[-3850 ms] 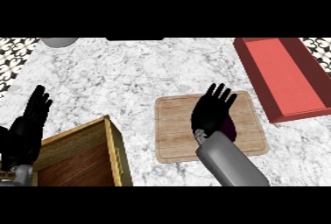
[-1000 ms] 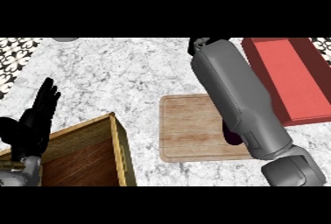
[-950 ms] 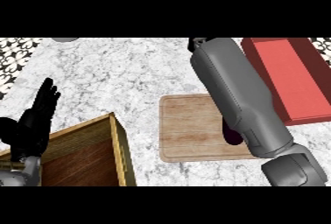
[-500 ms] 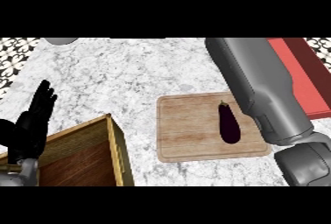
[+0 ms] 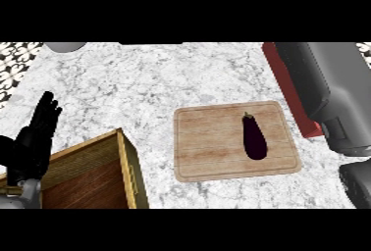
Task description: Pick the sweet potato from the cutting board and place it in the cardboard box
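A: Biggest change? The grey right forearm swung off to the frame's right edge. It covered the pale wooden cutting board a sec ago; now the board's fully exposed. The right hand itself is out of frame, so can't tell its state.

B: And the veg?

A: Dark purple, elongated, more an aubergine than a sweet potato. It lies lengthwise on the board's right half, stem end toward frame top, not gripped by anything. So no pick yet, I'd say; the grasp has to be redone.

B: Box?

A: Open brown wooden box, lower left, its near wall just beside the board's left edge w/ a strip of white marbled counter between. The black left hand rests at the far left, fingers straight & up, holding nothing, same as before.

B: Room?

A: Open counter in the upper centre. The red tray at right is mostly hidden behind the forearm, near the board's right edge, so approach from above looks safest.
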